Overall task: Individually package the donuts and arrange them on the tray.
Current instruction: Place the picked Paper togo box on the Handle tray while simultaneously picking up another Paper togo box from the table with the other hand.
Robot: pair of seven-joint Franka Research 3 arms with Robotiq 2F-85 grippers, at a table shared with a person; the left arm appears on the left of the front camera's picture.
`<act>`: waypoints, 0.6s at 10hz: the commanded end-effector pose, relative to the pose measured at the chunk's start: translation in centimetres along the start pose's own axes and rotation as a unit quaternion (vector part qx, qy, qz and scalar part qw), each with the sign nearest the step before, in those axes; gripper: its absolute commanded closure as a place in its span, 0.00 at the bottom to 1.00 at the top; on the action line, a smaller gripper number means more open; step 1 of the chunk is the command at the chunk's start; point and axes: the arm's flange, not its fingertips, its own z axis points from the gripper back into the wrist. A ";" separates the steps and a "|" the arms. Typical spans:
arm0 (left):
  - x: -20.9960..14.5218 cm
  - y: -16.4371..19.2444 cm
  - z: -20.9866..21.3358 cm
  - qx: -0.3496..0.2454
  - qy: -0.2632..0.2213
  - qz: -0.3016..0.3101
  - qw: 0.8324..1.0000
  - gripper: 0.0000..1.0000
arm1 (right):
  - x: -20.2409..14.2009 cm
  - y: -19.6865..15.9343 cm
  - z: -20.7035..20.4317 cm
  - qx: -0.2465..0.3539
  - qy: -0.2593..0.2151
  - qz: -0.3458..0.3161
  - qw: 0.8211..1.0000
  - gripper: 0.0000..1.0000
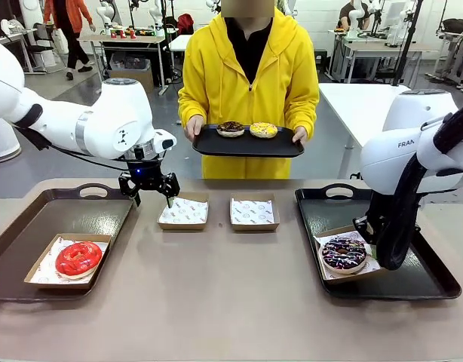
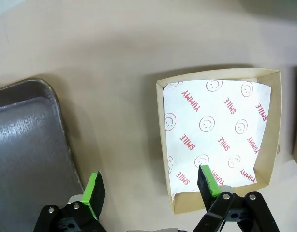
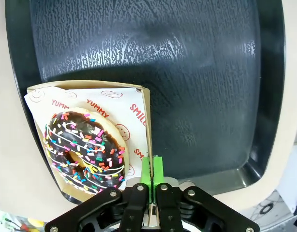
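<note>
My left gripper [image 2: 151, 180] hangs spread wide over the edge of the empty box [image 2: 274, 125], centre-left in the front view. My right gripper [image 3: 150, 166] is clamped on the wall of the donut box [image 3: 147, 116] holding the sprinkled donut [image 3: 85, 150], lower right. The red donut [image 1: 78, 258] sits lower left, and the chocolate donut [image 1: 231, 128] and yellow donut [image 1: 263, 130] are on the person's tray [image 1: 246, 147], upper centre.

Left tray [image 1: 20, 241] at table's [image 1: 231, 309] left edge, left box [image 1: 41, 273] holding donut [image 1: 78, 259] in its near half. Right tray [image 1: 427, 283] at right edge, right box [image 1: 329, 235] holding second donut [image 1: 344, 254] near-left. Two middle boxes [image 1: 183, 212] [image 1: 253, 212] side by side near far edge. Beyond, person's tray [image 1: 246, 147] carries two donuts [image 1: 231, 129] [image 1: 263, 130].
</note>
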 end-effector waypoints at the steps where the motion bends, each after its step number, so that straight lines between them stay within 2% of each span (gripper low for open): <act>1: 0.5 0.2 -0.4 -0.029 -0.008 0.000 1.000 0.00 | 0.4 -0.2 -0.3 0.021 -0.003 0.009 1.000 0.98; 3: 0.8 0.2 -0.5 -0.034 -0.008 0.010 0.999 0.00 | 0.4 -0.2 -0.4 0.021 -0.003 0.014 1.000 0.98; 4: 1.0 0.3 -0.6 -0.036 -0.004 0.013 0.999 0.15 | 0.4 -0.2 -0.4 0.023 0.000 0.017 1.000 0.88; 5: 1.1 0.4 -0.8 -0.035 -0.001 0.013 0.999 0.58 | 0.4 -0.2 -0.5 0.023 0.002 0.022 0.999 0.38; 6: 1.2 0.5 -1.0 -0.036 0.002 0.016 0.999 0.73 | 0.4 -0.2 -0.5 0.024 0.004 0.023 0.999 0.28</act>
